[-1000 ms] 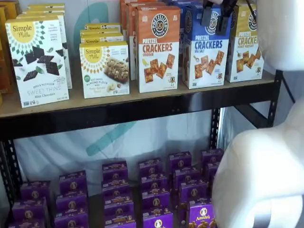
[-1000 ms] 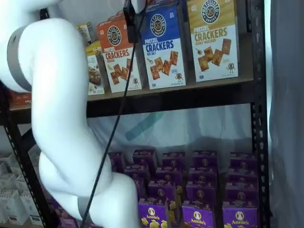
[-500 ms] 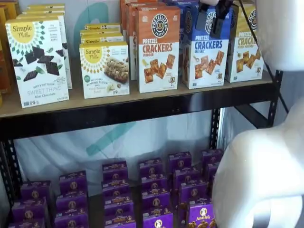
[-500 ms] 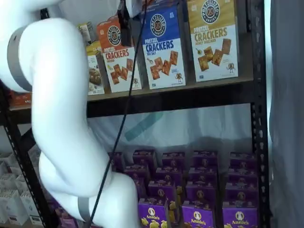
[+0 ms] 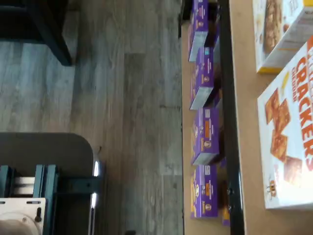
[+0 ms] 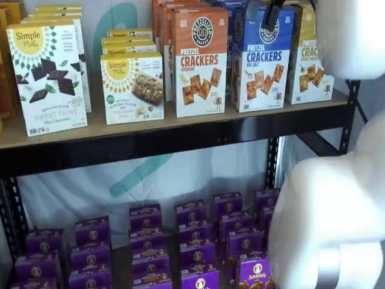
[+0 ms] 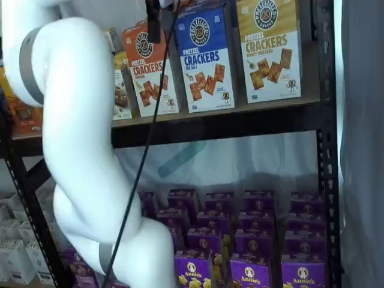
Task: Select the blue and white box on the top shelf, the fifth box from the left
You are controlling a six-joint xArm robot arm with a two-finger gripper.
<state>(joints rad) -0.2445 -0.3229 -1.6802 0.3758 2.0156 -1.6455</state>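
The blue and white box (image 6: 263, 60) (image 7: 204, 60) stands upright on the top shelf (image 6: 180, 141) (image 7: 240, 123), between an orange-topped and a yellow-topped carton. In a shelf view my gripper (image 6: 262, 17) hangs from the upper edge in front of the box's blue top, open, with the logo showing between its black fingers (image 6: 274, 15) and nothing held. In a shelf view only one finger (image 7: 153, 18) shows, left of the box, with a cable beside it. The wrist view shows the top shelf board (image 5: 247, 122) but not the blue and white box.
The orange Cheddar carton (image 6: 200, 60) (image 5: 288, 147) and the yellow-topped carton (image 6: 310, 60) flank the target. Simple Mills boxes (image 6: 132, 87) stand further left. Purple boxes (image 6: 198, 241) fill the lower shelf. My white arm (image 6: 331, 211) (image 7: 84, 150) fills the foreground.
The gripper has risen and shifted a little left in front of the blue box's top, still open. The arm's white links have shifted with it.
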